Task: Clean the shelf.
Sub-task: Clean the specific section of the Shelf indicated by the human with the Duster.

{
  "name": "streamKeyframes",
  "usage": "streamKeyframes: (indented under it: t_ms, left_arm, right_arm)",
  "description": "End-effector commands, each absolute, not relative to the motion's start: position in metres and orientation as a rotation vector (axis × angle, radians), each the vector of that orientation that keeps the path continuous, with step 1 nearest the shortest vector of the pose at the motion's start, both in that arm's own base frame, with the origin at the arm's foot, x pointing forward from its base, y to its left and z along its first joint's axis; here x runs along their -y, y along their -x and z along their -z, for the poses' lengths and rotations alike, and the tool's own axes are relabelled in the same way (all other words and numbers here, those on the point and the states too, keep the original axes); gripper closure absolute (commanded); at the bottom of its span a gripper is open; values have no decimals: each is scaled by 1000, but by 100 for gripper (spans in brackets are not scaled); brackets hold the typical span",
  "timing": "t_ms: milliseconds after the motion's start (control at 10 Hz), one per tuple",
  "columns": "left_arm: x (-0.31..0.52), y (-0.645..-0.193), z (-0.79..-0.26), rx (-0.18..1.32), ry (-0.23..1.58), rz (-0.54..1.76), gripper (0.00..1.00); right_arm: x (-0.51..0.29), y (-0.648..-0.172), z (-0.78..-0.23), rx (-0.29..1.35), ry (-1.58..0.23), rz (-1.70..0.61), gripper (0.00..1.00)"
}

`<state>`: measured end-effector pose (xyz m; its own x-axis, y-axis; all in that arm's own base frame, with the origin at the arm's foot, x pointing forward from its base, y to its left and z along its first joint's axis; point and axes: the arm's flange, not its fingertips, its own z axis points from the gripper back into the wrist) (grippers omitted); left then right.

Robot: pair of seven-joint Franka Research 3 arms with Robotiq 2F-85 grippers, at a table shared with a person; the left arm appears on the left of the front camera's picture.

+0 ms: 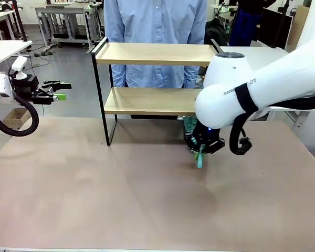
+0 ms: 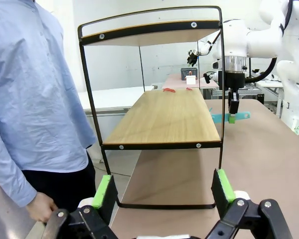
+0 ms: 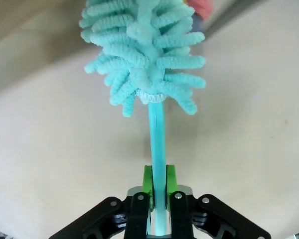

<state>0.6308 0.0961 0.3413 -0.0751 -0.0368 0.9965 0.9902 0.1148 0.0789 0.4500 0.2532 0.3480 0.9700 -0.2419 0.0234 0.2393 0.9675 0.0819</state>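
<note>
the one print that could be partly read stood on the white right arm [image 1: 268, 73], in small dark letters along its link in the front view. a black strap [image 1: 245, 98] covered the middle of the line. before the strap the letters looked like "ranka", and after it only "ot" was clear. a small white card [image 2: 191, 79], far off in the left wrist view, was too small to read.
</note>
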Motion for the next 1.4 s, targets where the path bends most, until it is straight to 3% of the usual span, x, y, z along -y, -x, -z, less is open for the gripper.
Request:
streamKeyframes:
  t_ms: [0, 400, 800, 1300]
  left_arm:
    - [-95, -630, -345, 1293, 1056, 1200, 0]
    - [-95, -630, -345, 1293, 1056, 1200, 0]
    - [-95, -630, -345, 1293, 1056, 1200, 0]
    - [-95, -630, -345, 1293, 1056, 1200, 0]
  right_arm:
    - [-246, -430, -358, 88, 6, 261, 87]
    - [-245, -445, -351, 52, -56, 243, 87]
    - [-247, -419, -398, 223, -79, 105, 87]
    - [-211, -385, -430, 204, -161, -32, 87]
